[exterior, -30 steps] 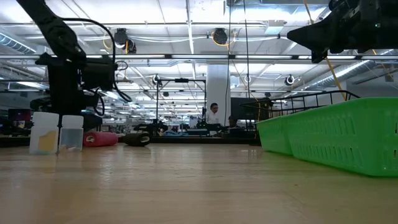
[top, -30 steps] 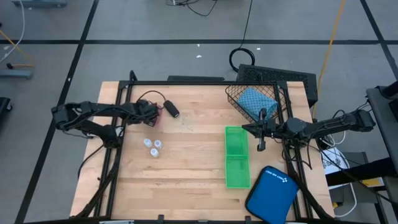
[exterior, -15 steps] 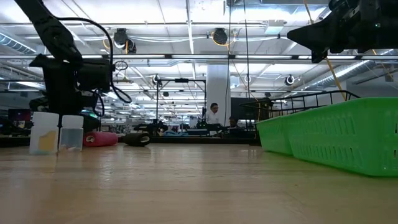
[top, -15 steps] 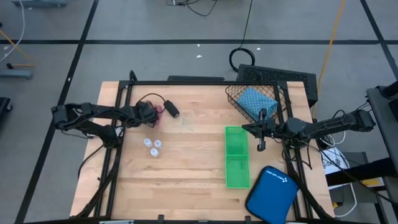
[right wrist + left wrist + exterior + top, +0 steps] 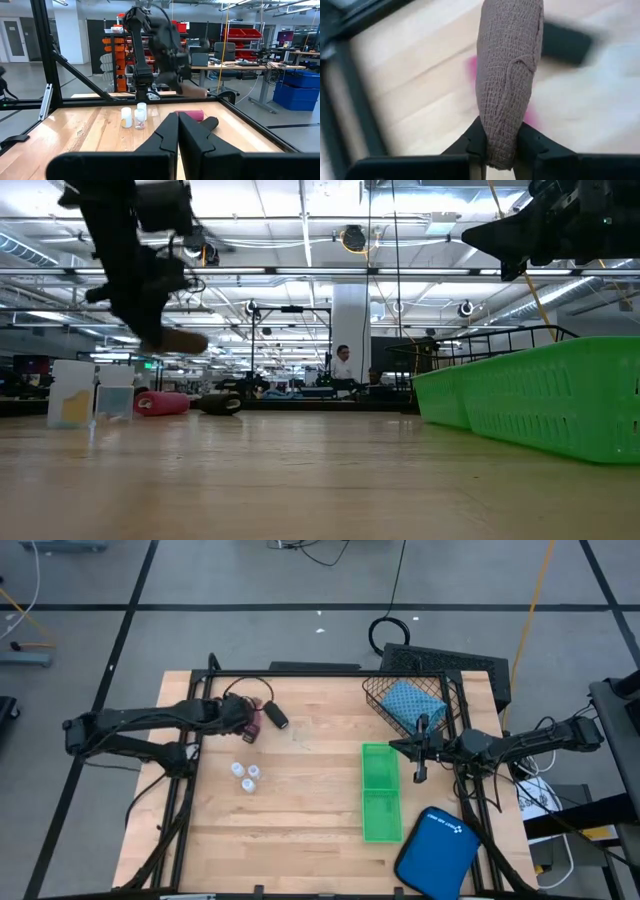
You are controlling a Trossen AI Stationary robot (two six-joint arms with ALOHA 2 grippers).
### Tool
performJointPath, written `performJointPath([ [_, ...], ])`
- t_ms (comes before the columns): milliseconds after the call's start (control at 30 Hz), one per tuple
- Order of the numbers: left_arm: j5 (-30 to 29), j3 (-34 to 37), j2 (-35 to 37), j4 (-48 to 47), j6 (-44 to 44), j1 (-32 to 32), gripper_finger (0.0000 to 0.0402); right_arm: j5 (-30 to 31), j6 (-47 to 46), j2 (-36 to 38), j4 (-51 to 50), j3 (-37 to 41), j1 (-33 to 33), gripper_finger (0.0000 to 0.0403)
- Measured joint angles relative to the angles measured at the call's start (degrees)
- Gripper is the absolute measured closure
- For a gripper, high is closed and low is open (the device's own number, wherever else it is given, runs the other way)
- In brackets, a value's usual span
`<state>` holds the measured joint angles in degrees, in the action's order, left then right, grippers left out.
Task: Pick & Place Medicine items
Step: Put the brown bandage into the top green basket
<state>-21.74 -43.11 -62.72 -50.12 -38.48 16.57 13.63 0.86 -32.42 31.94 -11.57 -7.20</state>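
Gripping the brown roll (image 5: 509, 80) between its fingers, the left gripper (image 5: 246, 721) hangs above the tabletop (image 5: 300, 800) near its far left corner, the roll lifted clear of the wood. Beneath it lie the pink roll (image 5: 161, 403) and black roll (image 5: 277, 718), with the white bottles (image 5: 244, 776) nearer the middle. Holding nothing, the right gripper (image 5: 420, 776) hovers with jaws clenched beside the green tray (image 5: 379, 794). A teal pouch (image 5: 411, 702) sits in the wire basket (image 5: 372, 695).

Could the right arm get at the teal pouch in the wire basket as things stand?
Probably yes. The right gripper hangs shut beside the green tray, just in front of the wire basket; the teal pouch lies uncovered in its open top.
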Motion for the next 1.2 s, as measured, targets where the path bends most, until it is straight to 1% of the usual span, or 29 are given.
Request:
performJointPath([
  [133,6.23,-1.86,1.20,8.72,2.09,-4.99,0.0335,0.00,0.41,0.00,0.00,-0.02,0.00,0.0403],
  [233,12.38,-2.12,0.48,18.22,3.58,-8.24,0.0349,0.01,0.40,-0.10,0.21,0.00,0.00,0.0403],
  [367,20.68,-2.10,-3.87,30.54,4.50,-12.04,0.0353,-0.01,0.29,-2.33,2.69,-0.02,0.00,0.0403],
  [467,26.72,-2.14,-8.25,37.85,5.98,-14.13,0.0353,-0.17,0.84,-5.91,6.04,-0.02,0.00,0.0403],
  [500,28.52,-2.59,-10.00,39.58,6.36,-14.71,0.0353,-0.17,1.36,-7.36,7.27,-0.02,0.00,0.0403],
  [567,31.24,-4.68,-13.60,39.88,7.00,-15.69,0.0353,-0.17,2.20,-10.57,10.64,-0.02,0.00,0.0403],
  [667,33.35,-10.25,-18.60,36.46,10.24,-16.92,0.0352,-0.17,2.91,-15.44,16.44,-0.04,0.00,0.0393],
  [767,34.36,-16.33,-22.23,31.22,16.44,-18.03,0.0350,-0.90,3.00,-19.65,19.68,-0.80,0.00,0.0355],
  [867,34.37,-21.55,-23.87,27.86,22.18,-18.74,0.0351,-3.98,2.88,-23.56,20.10,-3.20,0.00,0.0292],
  [933,34.23,-23.97,-24.27,27.32,24.27,-18.88,0.0352,-6.38,2.84,-26.48,20.09,-5.32,-0.02,0.0245],
  [1000,33.76,-25.27,-24.31,27.31,25.22,-18.81,0.0351,-7.98,2.62,-29.86,20.09,-7.78,-0.02,0.0202],
  [1067,33.69,-25.80,-24.32,27.30,25.82,-18.62,0.0350,-8.00,2.77,-33.36,20.06,-10.50,-0.04,0.0168],
  [1133,33.68,-25.81,-24.33,26.84,25.62,-18.42,0.0351,-7.91,3.83,-36.94,20.05,-13.33,-0.04,0.0144],
  [1200,33.12,-25.81,-24.33,25.69,24.46,-18.22,0.0351,-7.94,5.54,-40.26,20.04,-16.18,-0.05,0.0130],
])
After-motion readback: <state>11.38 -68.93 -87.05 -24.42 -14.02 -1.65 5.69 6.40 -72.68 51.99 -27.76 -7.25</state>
